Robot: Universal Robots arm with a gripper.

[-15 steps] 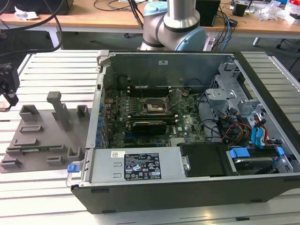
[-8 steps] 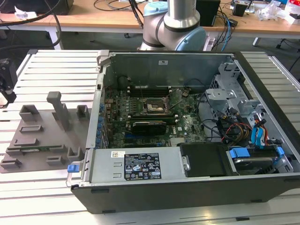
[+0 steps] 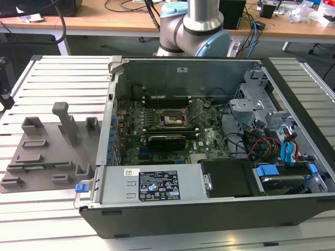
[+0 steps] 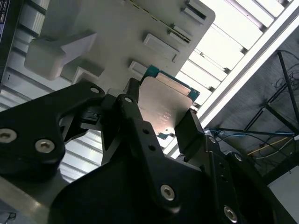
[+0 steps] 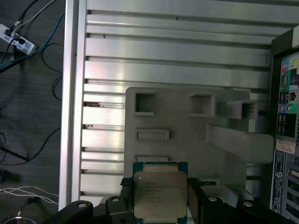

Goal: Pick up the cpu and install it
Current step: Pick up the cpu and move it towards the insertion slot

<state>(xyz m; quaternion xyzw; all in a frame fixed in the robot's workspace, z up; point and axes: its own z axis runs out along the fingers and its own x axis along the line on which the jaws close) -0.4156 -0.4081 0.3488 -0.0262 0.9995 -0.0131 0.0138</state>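
At the exterior view's left, the grey parts tray [image 3: 47, 157] lies on the slatted aluminium surface [image 3: 68, 78]. In both wrist views the gripper [image 4: 162, 105] hangs over that tray. Its jaws are closed on two opposite edges of the cpu [image 5: 160, 196], whose metal heat-spreader faces the first wrist camera. The chip is lifted clear of the tray.

The hold is on thin edges alone, so I judge a slip or twist between the jaws to be the main hazard, since a tilted chip would not seat flat.

Further right stands the open computer case [image 3: 209, 201]. Its upright side wall [image 3: 108, 130] lies between the tray and the motherboard socket [image 3: 172, 119], and a low carry could strike it. At the socket, a wrong rotation or a hard press would likely bend contacts. At the exterior view's right, loose cables [image 3: 261, 144] lie apart from the socket.
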